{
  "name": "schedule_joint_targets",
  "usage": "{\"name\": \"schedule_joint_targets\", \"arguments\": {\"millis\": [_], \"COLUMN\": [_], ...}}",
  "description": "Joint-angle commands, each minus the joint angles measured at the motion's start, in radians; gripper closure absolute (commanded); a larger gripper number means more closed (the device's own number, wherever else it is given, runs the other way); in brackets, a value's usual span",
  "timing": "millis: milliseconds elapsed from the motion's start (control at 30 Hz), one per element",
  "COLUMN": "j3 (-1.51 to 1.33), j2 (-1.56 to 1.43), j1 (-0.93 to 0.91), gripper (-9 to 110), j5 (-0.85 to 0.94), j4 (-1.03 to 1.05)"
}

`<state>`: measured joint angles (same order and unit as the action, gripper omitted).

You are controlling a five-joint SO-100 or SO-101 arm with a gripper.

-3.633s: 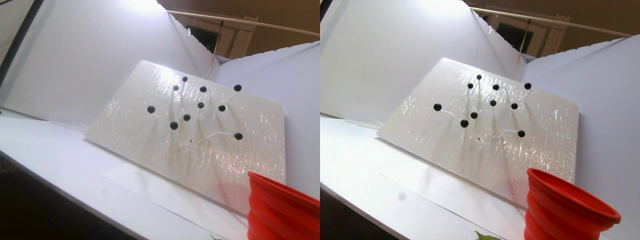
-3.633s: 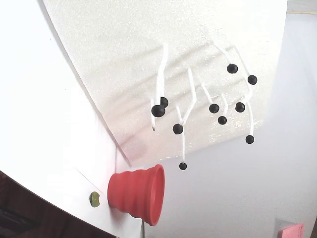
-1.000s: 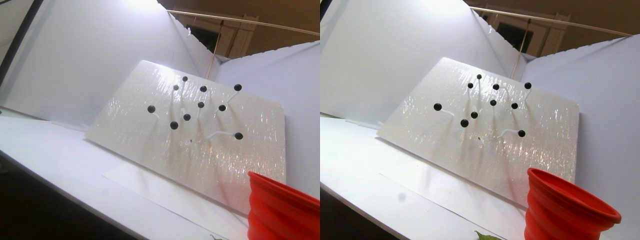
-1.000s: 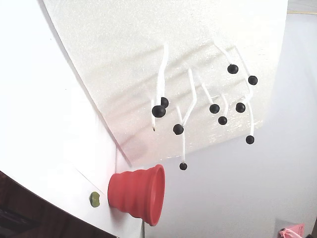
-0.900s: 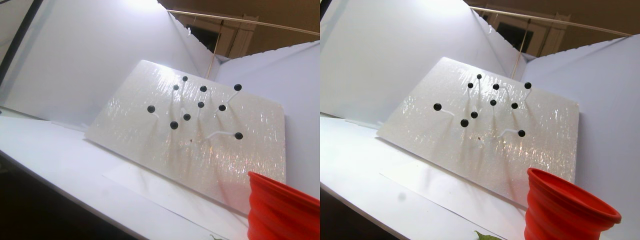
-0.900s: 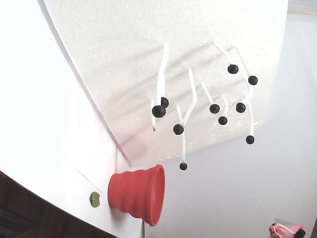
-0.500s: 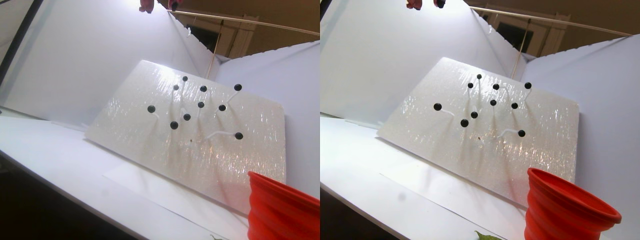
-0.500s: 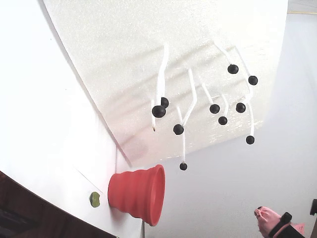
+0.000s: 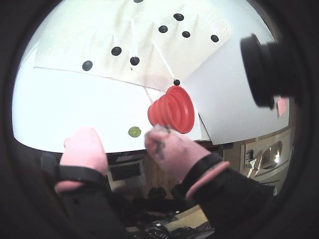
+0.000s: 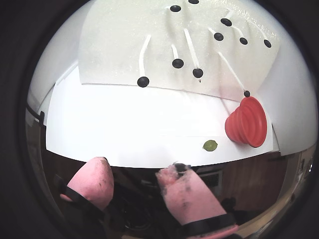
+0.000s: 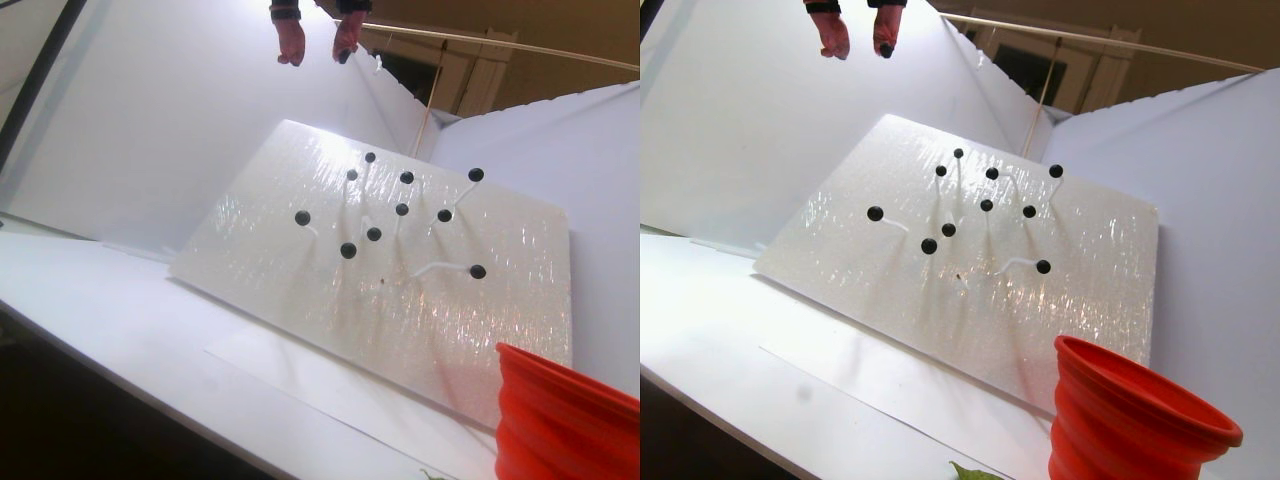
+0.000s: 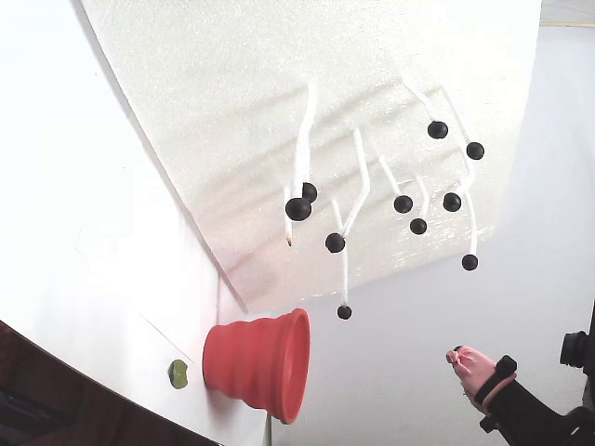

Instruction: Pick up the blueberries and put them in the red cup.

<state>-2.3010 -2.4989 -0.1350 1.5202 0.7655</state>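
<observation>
Here, glossy black blueberries (image 12: pixel 403 203) tip thin white stems.

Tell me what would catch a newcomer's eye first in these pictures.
Probably the red cup, lying sideways in the fixed view below a white foam board. Next come the blueberries, glossy black balls on thin white stems standing out from that board. The tool shows pink-covered fingers, open, at the table's near edge in a wrist view.

Bright glare, fisheye-vignetted wrist views
</observation>
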Motion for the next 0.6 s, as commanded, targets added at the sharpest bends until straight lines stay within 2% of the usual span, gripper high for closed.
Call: {"name": "schedule_joint_targets", "arguments": {"millis": [0,567], "j3": [0.032,0.089], "j2": [0.031,0.262], "j1": [0.0,-0.006], "gripper": [83,83], "j5": [0.006,0.035], "j4": [-0.054,-0.209]}}
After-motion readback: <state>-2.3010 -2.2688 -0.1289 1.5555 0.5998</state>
